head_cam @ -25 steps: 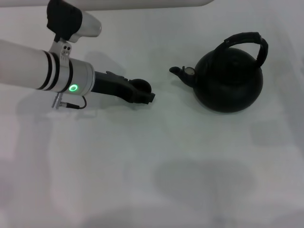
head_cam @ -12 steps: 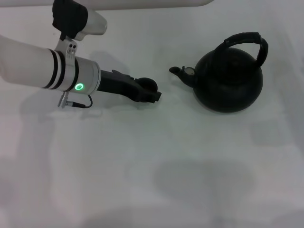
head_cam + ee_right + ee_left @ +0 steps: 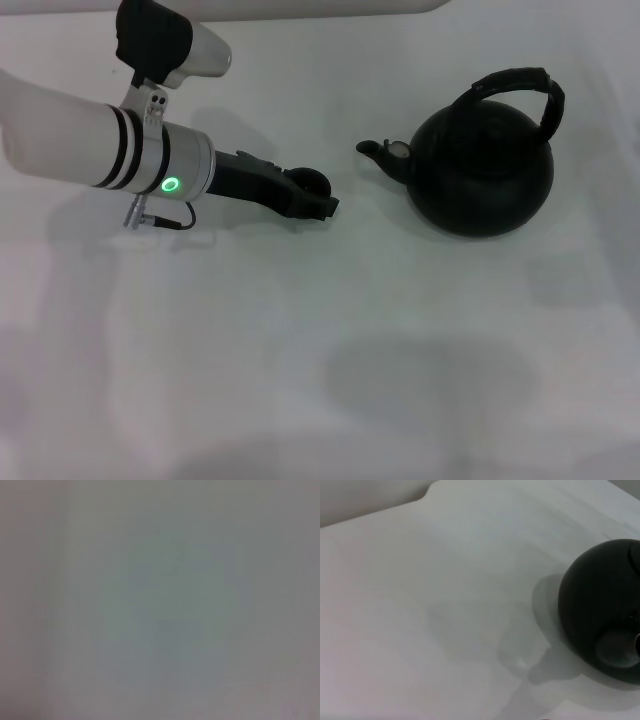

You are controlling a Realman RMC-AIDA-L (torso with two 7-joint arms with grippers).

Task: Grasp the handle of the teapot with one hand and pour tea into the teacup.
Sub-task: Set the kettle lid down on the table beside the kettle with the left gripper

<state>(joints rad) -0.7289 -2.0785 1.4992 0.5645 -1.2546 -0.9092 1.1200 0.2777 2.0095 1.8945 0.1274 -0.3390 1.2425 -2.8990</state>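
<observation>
The black teapot stands on the white table at the right, with its spout and pale round cap pointing left. Its ribbed black hoop handle arches over the top, and nothing holds it. My left gripper lies low over the table left of the spout, shut on the tiny dark teacup, a short gap from the spout. The left wrist view shows the teapot's round body. My right gripper is out of view.
The white table spreads bare in front of the teapot and the arm. The left arm's white forearm with its green light reaches in from the left edge. The right wrist view shows only a blank grey surface.
My left arm has moved a little to the right, carrying the teacup closer to the teapot's spout. The teapot has not moved.
</observation>
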